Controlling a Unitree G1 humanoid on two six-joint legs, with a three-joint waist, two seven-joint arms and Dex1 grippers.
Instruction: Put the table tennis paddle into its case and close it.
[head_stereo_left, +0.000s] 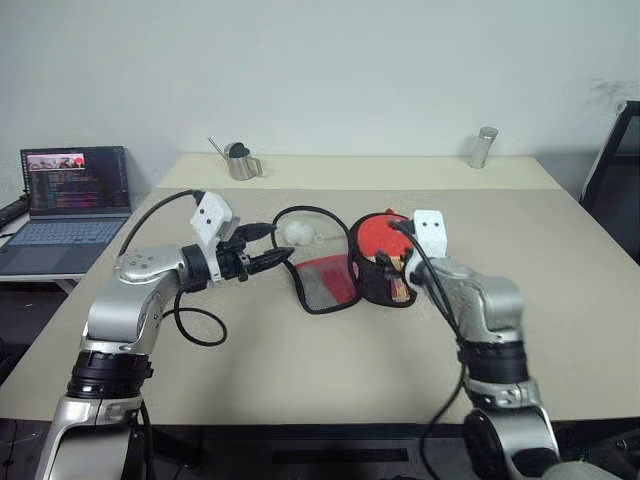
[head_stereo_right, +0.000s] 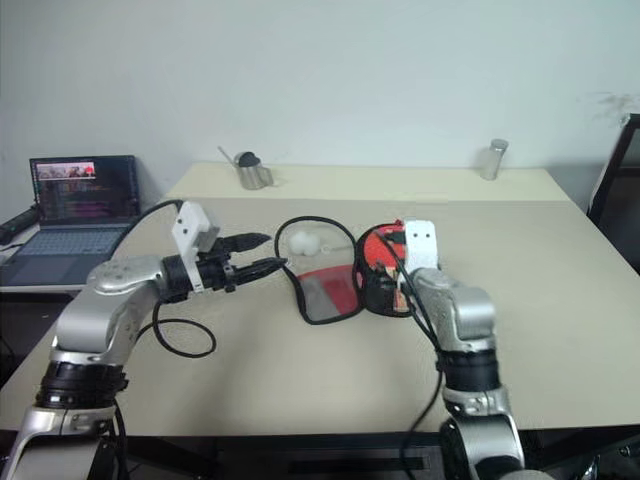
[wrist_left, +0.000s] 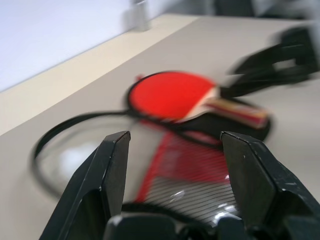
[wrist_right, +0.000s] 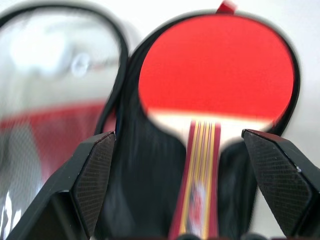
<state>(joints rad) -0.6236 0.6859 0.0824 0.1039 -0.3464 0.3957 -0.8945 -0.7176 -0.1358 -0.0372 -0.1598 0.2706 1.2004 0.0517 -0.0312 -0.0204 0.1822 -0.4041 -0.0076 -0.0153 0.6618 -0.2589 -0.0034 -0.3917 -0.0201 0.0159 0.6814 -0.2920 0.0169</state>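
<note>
A: What sits closest on the beige table (head_stereo_left: 300, 370)?

B: The two arms. The right gripper (wrist_right: 192, 187) hangs just behind the handle end of the table tennis paddle (wrist_right: 215, 80), its jaws spread wide with nothing between them but the handle below, which they do not touch. The left gripper (head_stereo_left: 262, 248) hovers at the left edge of the case (head_stereo_left: 330, 255), pointing level across toward the paddle; its jaws stand apart and pinch nothing.

A: And the paddle itself?

B: It lies red face up inside the black half of the open case, the round blade framed by the black zipper rim, the striped handle pointing back toward the right gripper. A small red tab shows at the far rim.

A: So the case is not shut?

B: No, it lies opened flat like a book. The other half, on the left, is a flap with clear plastic, a red band and black mesh, and something white shows through the clear part.

A: Further back?

B: A small metal pitcher (head_stereo_left: 241, 160) near the far left edge, a metal shaker (head_stereo_left: 483, 147) toward the far right, well apart. Off the table to the left, an open laptop (head_stereo_left: 68, 205) with a lit screen.
</note>
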